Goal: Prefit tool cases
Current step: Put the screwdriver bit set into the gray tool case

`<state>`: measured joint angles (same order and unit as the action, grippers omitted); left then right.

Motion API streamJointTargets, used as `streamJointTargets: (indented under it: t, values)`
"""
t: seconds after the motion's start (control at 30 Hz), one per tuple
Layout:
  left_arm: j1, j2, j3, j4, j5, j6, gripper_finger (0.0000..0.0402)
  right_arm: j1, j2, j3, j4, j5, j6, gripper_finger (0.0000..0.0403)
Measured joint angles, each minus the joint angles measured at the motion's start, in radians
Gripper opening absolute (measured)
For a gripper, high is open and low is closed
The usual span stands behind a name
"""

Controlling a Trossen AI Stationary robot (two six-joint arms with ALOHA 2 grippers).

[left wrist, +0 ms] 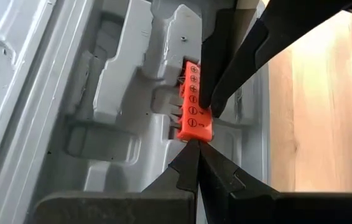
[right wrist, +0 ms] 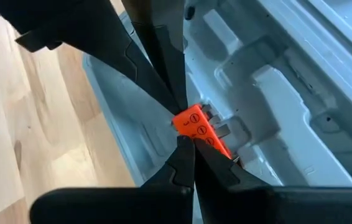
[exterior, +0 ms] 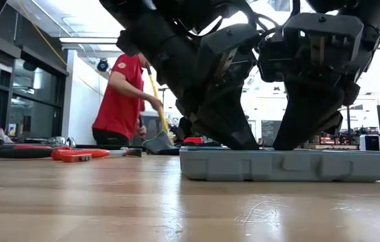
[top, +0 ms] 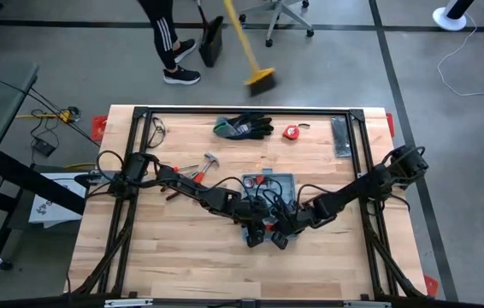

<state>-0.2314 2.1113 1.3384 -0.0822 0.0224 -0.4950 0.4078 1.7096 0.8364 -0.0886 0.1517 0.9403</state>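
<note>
The grey-blue tool case [top: 281,183] lies open and flat on the table's middle, its moulded recesses up [left wrist: 101,93] [right wrist: 288,93]. An orange bit holder [left wrist: 193,118] [right wrist: 196,126] sits in a recess near one long edge of the case. My left gripper [left wrist: 194,144] [top: 257,231], shut, comes from the table's left, and my right gripper [right wrist: 186,142] [top: 278,238], shut, from the right. The two meet tip to tip at the holder. In the low view both stand slanting down onto the case [exterior: 284,165]. My left gripper touches one end of the orange bit holder [left wrist: 191,134] with the tips of its shut fingers. The fingers slant down from the table's left. The holder lies in its recess in the case. My right gripper rests its shut fingertips on the orange bit holder [right wrist: 187,129], slanting down from the table's right; in the left wrist view its tip [left wrist: 208,106] lies on the holder's top face. The holder stays in the case.
A hammer and red-handled tools [top: 192,169] lie left of the case. Black-and-green gloves [top: 244,127], a red tape measure [top: 291,132] and a dark grey bar [top: 341,137] lie by the far edge. A person [exterior: 119,101] sweeps beyond the table.
</note>
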Motion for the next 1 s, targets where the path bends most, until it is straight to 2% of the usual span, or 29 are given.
streamJointTargets:
  t: [1.0]
  values:
    - [-0.003, -0.010, 0.010, 0.008, 0.000, 0.000, 0.0000, -0.020, 0.018, 0.002, -0.019, -0.015, -0.021, 0.0000]
